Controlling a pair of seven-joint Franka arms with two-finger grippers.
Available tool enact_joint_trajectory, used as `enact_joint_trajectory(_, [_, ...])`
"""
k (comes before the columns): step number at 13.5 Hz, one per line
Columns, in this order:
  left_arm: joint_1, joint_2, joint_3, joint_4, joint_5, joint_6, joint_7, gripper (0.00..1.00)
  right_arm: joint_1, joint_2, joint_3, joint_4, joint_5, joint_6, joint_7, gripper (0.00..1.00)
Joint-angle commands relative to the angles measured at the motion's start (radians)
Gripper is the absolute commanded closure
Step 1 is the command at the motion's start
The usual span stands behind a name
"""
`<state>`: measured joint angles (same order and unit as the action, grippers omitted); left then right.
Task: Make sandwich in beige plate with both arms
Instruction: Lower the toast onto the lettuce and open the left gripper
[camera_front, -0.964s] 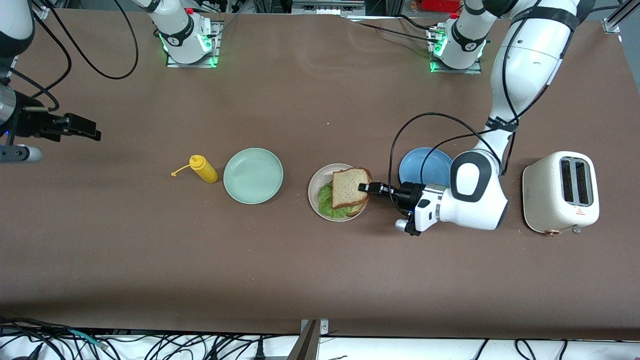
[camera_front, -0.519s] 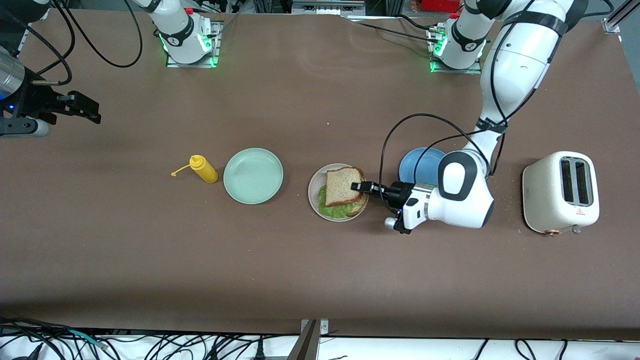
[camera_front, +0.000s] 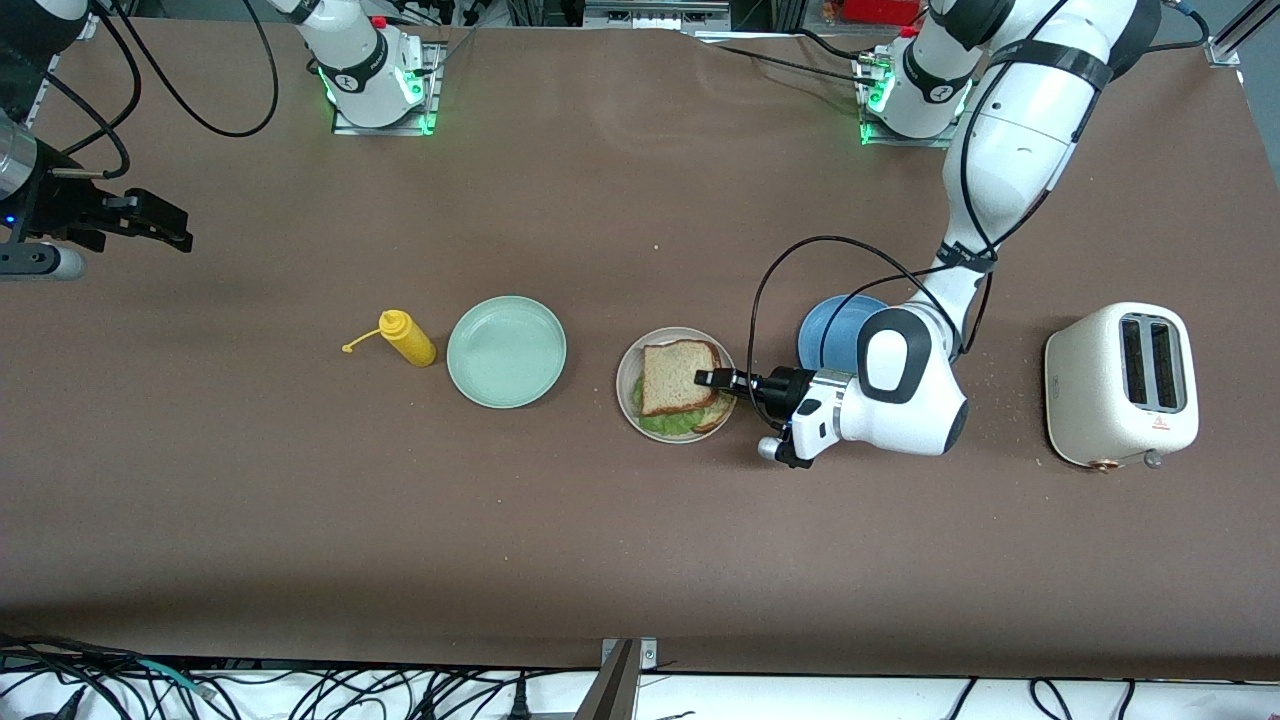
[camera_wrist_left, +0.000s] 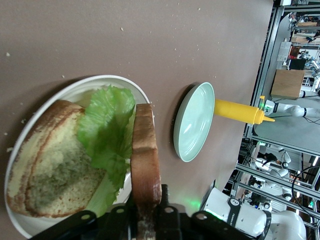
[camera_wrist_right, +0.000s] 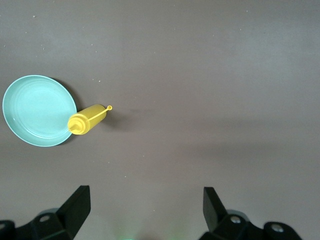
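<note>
The left hand (camera_front: 706, 379) pinches the top bread slice (camera_front: 677, 376) over the lettuce (camera_wrist_left: 107, 131) and bottom slice (camera_wrist_left: 47, 160) on the beige plate (camera_front: 627, 385) mid-desk; the right hand (camera_wrist_right: 145, 205), fingers spread, waits above the desk (camera_front: 620, 530) near the yellow bottle (camera_front: 407, 338).

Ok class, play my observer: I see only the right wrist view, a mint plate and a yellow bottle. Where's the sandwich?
Observer: In the beige plate, which lies between the mint plate and a blue plate.
Operator: Is the top on?
Observer: The top slice is still held above the lettuce, with the left gripper shut on its edge.
</note>
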<state>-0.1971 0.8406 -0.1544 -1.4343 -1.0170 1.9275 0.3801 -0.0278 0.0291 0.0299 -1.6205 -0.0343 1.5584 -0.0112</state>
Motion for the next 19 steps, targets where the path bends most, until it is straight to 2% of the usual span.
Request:
enact_joint_trajectory(1, [0.004, 0.008, 0.006, 0.002, -0.020, 0.005, 0.034, 0.14, -0.043, -0.011, 0.039, -0.012, 0.022, 0.005, 0.010, 0.00])
enact_joint_trajectory(2, [0.005, 0.008, 0.009, 0.002, -0.020, 0.007, 0.033, 0.06, -0.035, -0.014, 0.039, -0.012, 0.014, 0.008, 0.010, 0.00])
enact_joint_trajectory(4, [0.015, 0.008, 0.016, -0.002, -0.020, 0.010, 0.032, 0.02, -0.015, -0.014, 0.021, -0.012, 0.016, 0.003, 0.010, 0.00])
enact_joint_trajectory(10, [0.039, 0.002, 0.041, -0.011, -0.017, 0.019, 0.022, 0.01, -0.020, -0.008, 0.011, -0.006, 0.020, 0.011, 0.004, 0.00])
enact_joint_trajectory(15, [0.051, -0.044, 0.156, -0.009, -0.012, 0.011, 0.009, 0.01, -0.018, -0.006, 0.011, -0.006, 0.024, 0.012, 0.007, 0.00])
enact_joint_trajectory(17, [0.053, -0.083, 0.196, -0.009, 0.055, 0.008, -0.029, 0.01, -0.018, -0.006, 0.013, -0.006, 0.025, 0.015, 0.008, 0.00])
enact_joint_trajectory(19, [0.059, -0.129, 0.214, -0.006, 0.196, 0.008, -0.101, 0.01, -0.018, -0.005, 0.011, -0.006, 0.025, 0.020, 0.005, 0.00])
